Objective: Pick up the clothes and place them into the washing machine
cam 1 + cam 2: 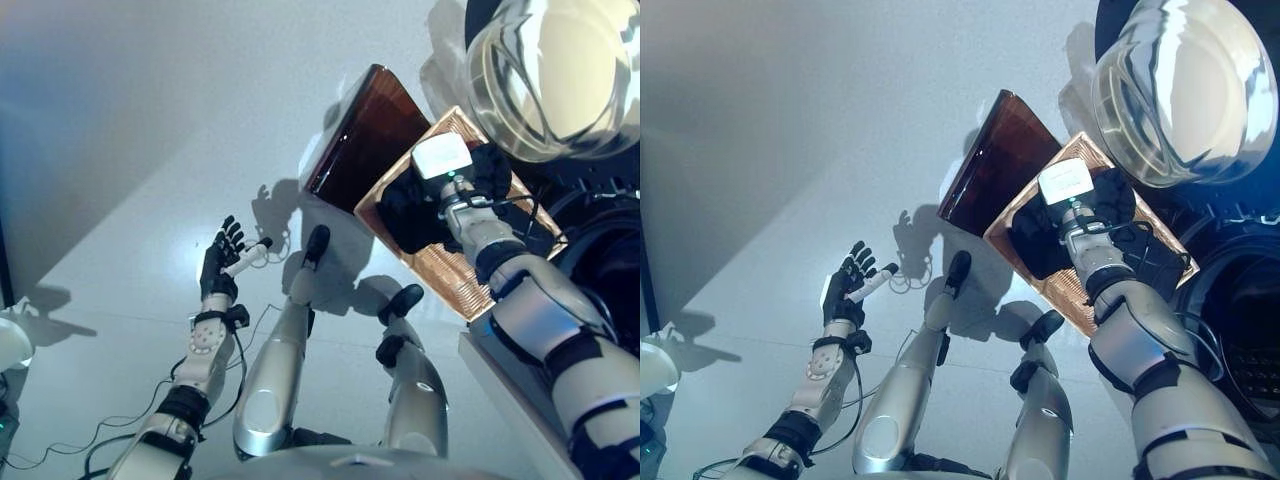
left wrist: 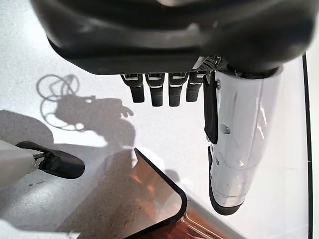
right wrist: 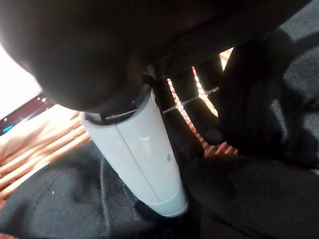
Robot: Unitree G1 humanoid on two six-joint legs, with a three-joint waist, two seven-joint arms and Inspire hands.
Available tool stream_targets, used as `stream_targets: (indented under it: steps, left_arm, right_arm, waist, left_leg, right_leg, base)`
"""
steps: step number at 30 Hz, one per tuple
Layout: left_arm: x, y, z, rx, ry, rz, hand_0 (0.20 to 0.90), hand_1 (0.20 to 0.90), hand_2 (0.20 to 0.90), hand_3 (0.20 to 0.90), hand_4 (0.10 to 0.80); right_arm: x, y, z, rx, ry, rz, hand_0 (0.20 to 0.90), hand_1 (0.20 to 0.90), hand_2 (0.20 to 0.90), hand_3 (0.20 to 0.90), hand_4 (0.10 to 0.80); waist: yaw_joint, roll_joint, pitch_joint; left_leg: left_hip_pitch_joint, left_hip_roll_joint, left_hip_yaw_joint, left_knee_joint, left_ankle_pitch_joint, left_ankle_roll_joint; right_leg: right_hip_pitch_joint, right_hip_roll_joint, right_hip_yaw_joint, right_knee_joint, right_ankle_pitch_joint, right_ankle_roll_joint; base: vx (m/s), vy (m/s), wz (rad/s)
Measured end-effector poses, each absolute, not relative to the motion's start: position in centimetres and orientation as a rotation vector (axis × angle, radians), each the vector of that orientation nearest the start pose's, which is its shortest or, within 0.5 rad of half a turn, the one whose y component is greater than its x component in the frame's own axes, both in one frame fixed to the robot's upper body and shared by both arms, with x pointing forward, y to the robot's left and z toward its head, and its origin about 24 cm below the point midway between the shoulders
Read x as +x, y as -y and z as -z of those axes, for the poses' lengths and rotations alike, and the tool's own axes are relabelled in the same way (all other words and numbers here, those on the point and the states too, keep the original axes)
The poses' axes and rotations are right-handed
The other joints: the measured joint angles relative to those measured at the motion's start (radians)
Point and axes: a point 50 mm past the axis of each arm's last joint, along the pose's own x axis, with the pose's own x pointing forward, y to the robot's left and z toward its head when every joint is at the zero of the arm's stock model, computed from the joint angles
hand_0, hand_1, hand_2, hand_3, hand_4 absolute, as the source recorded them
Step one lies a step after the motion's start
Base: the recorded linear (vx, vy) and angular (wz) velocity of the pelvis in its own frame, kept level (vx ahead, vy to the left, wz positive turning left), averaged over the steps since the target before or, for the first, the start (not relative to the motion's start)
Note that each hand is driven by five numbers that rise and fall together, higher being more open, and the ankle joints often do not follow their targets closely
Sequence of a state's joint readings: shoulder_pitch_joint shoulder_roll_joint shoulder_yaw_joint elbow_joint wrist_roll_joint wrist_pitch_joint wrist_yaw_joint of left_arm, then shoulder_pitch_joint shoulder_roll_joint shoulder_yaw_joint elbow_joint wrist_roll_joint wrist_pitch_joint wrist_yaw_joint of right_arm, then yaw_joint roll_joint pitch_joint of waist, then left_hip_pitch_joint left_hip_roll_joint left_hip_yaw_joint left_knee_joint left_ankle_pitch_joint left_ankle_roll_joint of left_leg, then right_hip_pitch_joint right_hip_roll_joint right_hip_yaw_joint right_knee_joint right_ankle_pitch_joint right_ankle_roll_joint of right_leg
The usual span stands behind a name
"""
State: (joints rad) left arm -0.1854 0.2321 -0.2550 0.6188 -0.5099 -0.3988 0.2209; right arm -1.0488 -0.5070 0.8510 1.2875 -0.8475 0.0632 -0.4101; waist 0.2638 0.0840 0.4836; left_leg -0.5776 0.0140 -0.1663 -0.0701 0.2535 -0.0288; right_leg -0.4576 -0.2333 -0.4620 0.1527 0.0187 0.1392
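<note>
Right wrist view — fingers [image 3: 199,94] in black clothes [image 3: 75,199]

Bright overhead light, hard floor [image 1: 150,150] shadows, blurred right wrist view.

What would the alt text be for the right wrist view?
The right robot hand reaches into dark clothes lying in a copper-coloured basket, its white-covered thumb and dark fingers pressed down into the black fabric.
</note>
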Motion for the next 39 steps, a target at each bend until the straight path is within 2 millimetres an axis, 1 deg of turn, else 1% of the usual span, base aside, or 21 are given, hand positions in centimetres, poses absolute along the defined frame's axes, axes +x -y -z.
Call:
stream_targets:
  steps: [10, 13, 17, 20, 22, 23, 26, 28, 29, 31, 32, 34, 35, 36, 38, 39]
  left_arm:
    - [26.8, -18.0, 2.0, -0.165, -0.116, -0.184, 0.900, 0.900, 0.900, 0.900, 0.800]
    - [26.7, -18.1, 2.2, -0.162, -0.124, -0.189, 0.900, 0.900, 0.900, 0.900, 0.800]
    - [26.4, -18.5, 3.0, -0.143, -0.162, -0.221, 0.900, 0.900, 0.900, 0.900, 0.800]
    - [25.9, -19.1, 4.1, -0.120, -0.213, -0.253, 0.900, 0.900, 0.900, 0.900, 0.800]
    - [25.6, -19.4, 4.6, -0.105, -0.243, -0.269, 0.900, 0.900, 0.900, 0.900, 0.800]
    - [25.4, -19.5, 5.0, -0.091, -0.264, -0.277, 0.900, 0.900, 0.900, 0.900, 0.800]
    - [24.8, -20.4, 6.0, -0.076, -0.316, -0.319, 0.900, 0.900, 0.900, 0.900, 0.800]
    - [24.2, -21.3, 6.6, -0.066, -0.354, -0.364, 0.900, 0.900, 0.900, 0.900, 0.800]
    - [24.1, -21.4, 6.7, -0.066, -0.360, -0.373, 0.900, 0.900, 0.900, 0.900, 0.800]
    - [23.6, -22.1, 7.2, -0.051, -0.389, -0.405, 0.900, 0.900, 0.900, 0.900, 0.800]
    - [23.5, -22.2, 7.3, -0.046, -0.398, -0.409, 0.900, 0.900, 0.900, 0.900, 0.800]
    - [22.8, -22.8, 7.9, -0.032, -0.431, -0.438, 0.900, 0.900, 0.900, 0.900, 0.800]
    - [22.6, -22.9, 8.0, -0.033, -0.433, -0.447, 0.900, 0.900, 0.900, 0.900, 0.800]
    - [22.4, -23.1, 8.2, -0.031, -0.442, -0.457, 0.900, 0.900, 0.900, 0.900, 0.800]
    - [22.3, -23.1, 8.3, -0.019, -0.452, -0.454, 0.900, 0.900, 0.900, 0.900, 0.800]
    - [22.2, -23.1, 8.4, -0.014, -0.460, -0.453, 0.900, 0.900, 0.900, 0.900, 0.800]
  right_arm:
    - [39.9, 22.5, -11.8, -1.997, 0.063, 0.071, 0.200, 0.200, 0.200, 0.200, 0.300]
    - [39.8, 22.7, -11.6, -1.935, 0.045, 0.090, 0.200, 0.200, 0.200, 0.200, 0.300]
    - [39.9, 22.4, -12.2, -1.815, 0.065, 0.123, 0.200, 0.200, 0.200, 0.200, 0.300]
    - [40.1, 21.8, -12.9, -1.679, 0.101, 0.156, 0.200, 0.200, 0.200, 0.200, 0.300]
    - [40.1, 21.6, -13.1, -1.586, 0.114, 0.176, 0.200, 0.200, 0.200, 0.200, 0.300]
    - [40.1, 21.6, -13.1, -1.539, 0.117, 0.185, 0.200, 0.200, 0.200, 0.200, 0.300]
    - [39.6, 21.0, -12.2, -1.389, 0.121, 0.184, 0.200, 0.200, 0.200, 0.200, 0.300]
    - [39.2, 20.6, -11.4, -1.281, 0.122, 0.174, 0.200, 0.200, 0.200, 0.200, 0.300]
    - [39.1, 20.5, -11.3, -1.259, 0.124, 0.171, 0.200, 0.200, 0.200, 0.200, 0.300]
    - [38.5, 20.0, -10.8, -1.135, 0.141, 0.169, 0.200, 0.200, 0.200, 0.200, 0.300]
    - [38.4, 19.8, -10.5, -1.092, 0.141, 0.171, 0.200, 0.200, 0.200, 0.200, 0.300]
    - [37.8, 18.9, -9.4, -0.984, 0.129, 0.153, 0.200, 0.200, 0.200, 0.200, 0.300]
    - [37.6, 18.6, -9.2, -0.951, 0.130, 0.147, 0.200, 0.200, 0.200, 0.200, 0.300]
    - [37.0, 18.1, -8.6, -0.844, 0.131, 0.147, 0.200, 0.200, 0.200, 0.200, 0.300]
    - [36.4, 17.9, -7.9, -0.724, 0.112, 0.161, 0.200, 0.200, 0.200, 0.200, 0.300]
    - [36.2, 17.7, -7.6, -0.666, 0.102, 0.167, 0.200, 0.200, 0.200, 0.200, 0.300]
  waist:
    - [-0.001, 0.000, 0.000]
    - [-0.001, 0.000, 0.000]
    - [-0.013, -0.001, -0.001]
    - [-0.035, -0.003, -0.002]
    - [-0.030, -0.006, -0.004]
    - [-0.039, -0.007, -0.004]
    - [-0.054, -0.023, -0.010]
    - [-0.066, -0.057, -0.029]
    - [-0.070, -0.065, -0.033]
    - [-0.093, -0.090, -0.047]
    - [-0.095, -0.098, -0.051]
    - [-0.109, -0.120, -0.069]
    - [-0.110, -0.124, -0.073]
    - [-0.121, -0.130, -0.090]
    - [-0.139, -0.132, -0.107]
    - [-0.134, -0.132, -0.113]
  left_leg:
    - [0.023, 0.001, 0.006, -0.001, 0.001, 0.000]
    - [0.041, 0.000, 0.006, -0.001, 0.001, 0.000]
    - [0.079, 0.003, 0.008, -0.005, 0.000, -0.001]
    - [0.103, 0.005, 0.011, -0.006, -0.004, -0.004]
    - [0.113, 0.007, 0.023, -0.007, -0.005, -0.003]
    - [0.120, 0.007, 0.028, -0.004, -0.003, 0.000]
    - [0.149, 0.008, 0.035, -0.003, -0.011, 0.005]
    - [0.166, 0.009, 0.053, -0.004, -0.021, 0.010]
    - [0.168, 0.009, 0.058, -0.003, -0.023, 0.010]
    - [0.191, 0.006, 0.069, -0.004, -0.028, 0.018]
    - [0.200, 0.005, 0.078, -0.005, -0.031, 0.021]
    - [0.234, 0.004, 0.101, -0.007, -0.042, 0.022]
    - [0.239, 0.004, 0.103, -0.008, -0.044, 0.022]
    - [0.241, 0.005, 0.106, -0.008, -0.048, 0.025]
    - [0.241, 0.005, 0.111, -0.008, -0.049, 0.026]
    - [0.243, 0.006, 0.115, -0.008, -0.050, 0.028]
  right_leg:
    - [0.018, 0.001, 0.009, 0.000, 0.003, 0.003]
    - [0.037, 0.001, 0.009, -0.002, 0.003, 0.003]
    - [0.081, 0.006, 0.009, -0.020, 0.006, 0.007]
    - [0.104, 0.009, 0.012, -0.023, 0.007, 0.007]
    - [0.108, 0.010, 0.024, -0.024, 0.011, 0.005]
    - [0.117, 0.013, 0.027, -0.030, 0.023, 0.001]
    - [0.156, 0.018, 0.028, -0.061, 0.033, 0.005]
    - [0.175, 0.023, 0.041, -0.090, 0.046, 0.004]
    - [0.176, 0.023, 0.043, -0.094, 0.049, 0.004]
    - [0.209, 0.025, 0.051, -0.127, 0.068, 0.008]
    - [0.214, 0.024, 0.059, -0.132, 0.073, 0.007]
    - [0.247, 0.024, 0.072, -0.164, 0.085, 0.011]
    - [0.256, 0.025, 0.072, -0.172, 0.086, 0.011]
    - [0.260, 0.028, 0.079, -0.182, 0.090, 0.010]
    - [0.261, 0.031, 0.087, -0.191, 0.095, 0.007]
    - [0.262, 0.032, 0.090, -0.194, 0.099, 0.008]
  base:
    - [0.000, 0.000, 0.00]
    - [0.000, 0.000, 0.00]
    - [0.007, 0.002, -0.01]
    - [0.038, 0.009, -0.03]
    - [-0.024, 0.040, -0.14]
    - [0.001, 0.035, -0.13]
    - [0.047, 0.001, -0.05]
    - [0.058, 0.011, -0.20]
    - [0.075, 0.018, -0.16]
    - [0.081, 0.020, -0.11]
    - [0.073, 0.018, -0.27]
    - [0.070, 0.016, -0.27]
    - [0.073, 0.014, -0.13]
    - [0.079, 0.016, -0.07]
    - [0.067, 0.011, -0.08]
    - [0.072, 0.015, -0.14]
